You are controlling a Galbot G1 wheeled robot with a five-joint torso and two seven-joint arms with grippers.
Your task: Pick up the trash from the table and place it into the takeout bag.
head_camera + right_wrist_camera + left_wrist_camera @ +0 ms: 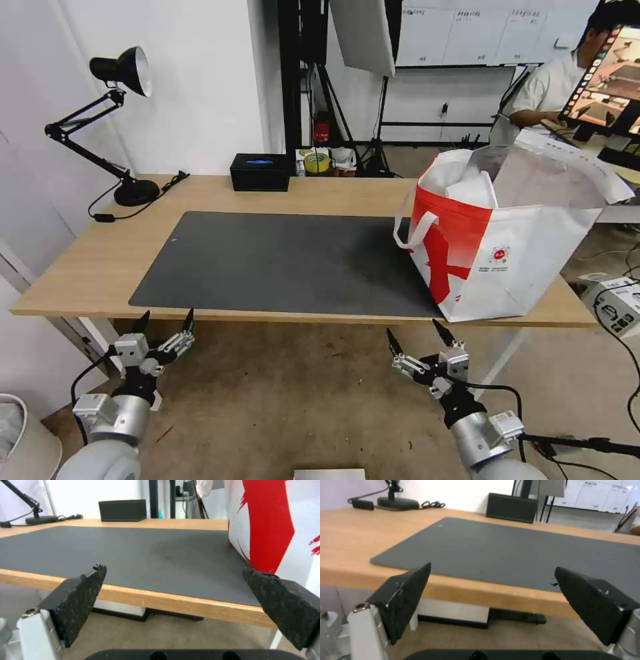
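Grey mat point(287, 263) on the table point(80, 267) is bare; no trash is seen on it. The takeout bag point(507, 247) stands upright at the table's right end, white items inside its mouth. Task judged finished or near it: arms are best kept low, clear of the table edge. Left gripper point(165, 321) and right gripper point(412, 331) are held just short of the front edge, jaws spread wide, nothing gripped or touched.

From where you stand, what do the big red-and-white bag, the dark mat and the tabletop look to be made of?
The boxy red-and-white takeout bag looks like soft matte non-woven fabric, judging by its limp strap handles, with a dull silvery, foil-like lining. The large dark grey mat seems thin rubber or felt: flat and glare-free. The long light-wood table shows wood grain, possibly laminate.
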